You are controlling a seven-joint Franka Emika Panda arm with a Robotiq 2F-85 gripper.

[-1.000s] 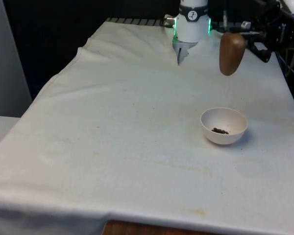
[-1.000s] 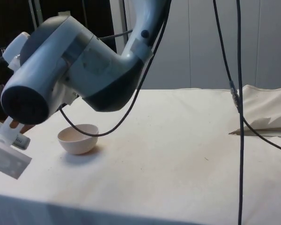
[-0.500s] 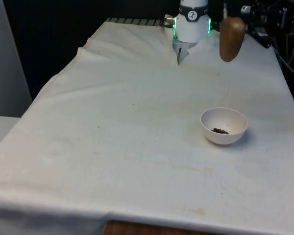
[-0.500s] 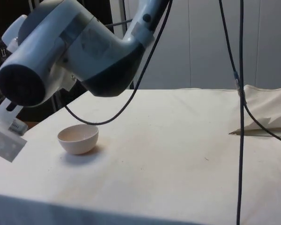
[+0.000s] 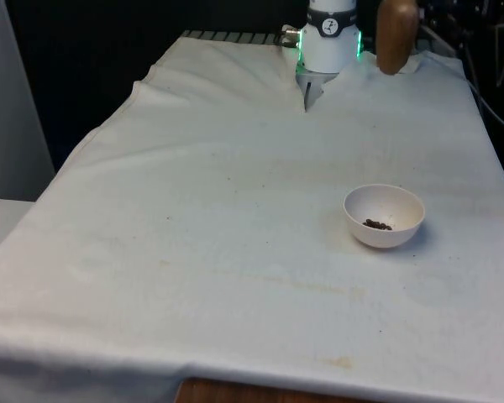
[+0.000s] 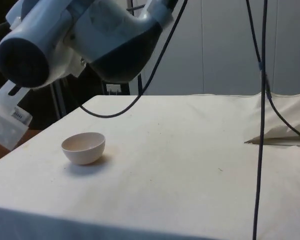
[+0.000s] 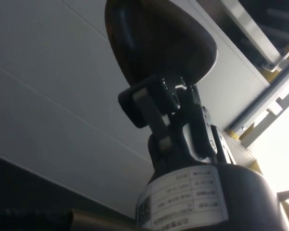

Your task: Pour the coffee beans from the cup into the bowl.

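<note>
Tabletop [image 5: 193, 277]: spread with a white cloth, faintly stained near the front edge; the near stretch is bare, which leaves open room around the working spot.
Bowl [image 5: 384, 216]: small and white, standing upright toward the front view's right, about mid-depth. In the side view the bowl [image 6: 83, 148] sits alone with free cloth on every side, an easy target from above.
Coffee beans [image 5: 376, 224]: a small dark cluster lying at the bottom of the bowl, so by the look of it the pour is done or nearly so.
Cup [image 5: 397, 35]: brown and rounded, held high over the bowl's part of the tabletop, well apart from the bowl and above the cloth. I cannot tell which way its mouth faces.
Pincer [image 7: 156, 103]: closed on the cup [image 7: 159, 38], the dark fingers clamping its wall from both sides; that firm side grip suits tipping the cup without it slipping.
Arm [image 6: 80, 40]: its bulky white wrist hangs over the tabletop's edge in the side view, above and beyond the bowl.
Judgement: with beans already in the bowl and the cup held well above it, what seems left is setting the cup down somewhere on the open cloth.
</note>
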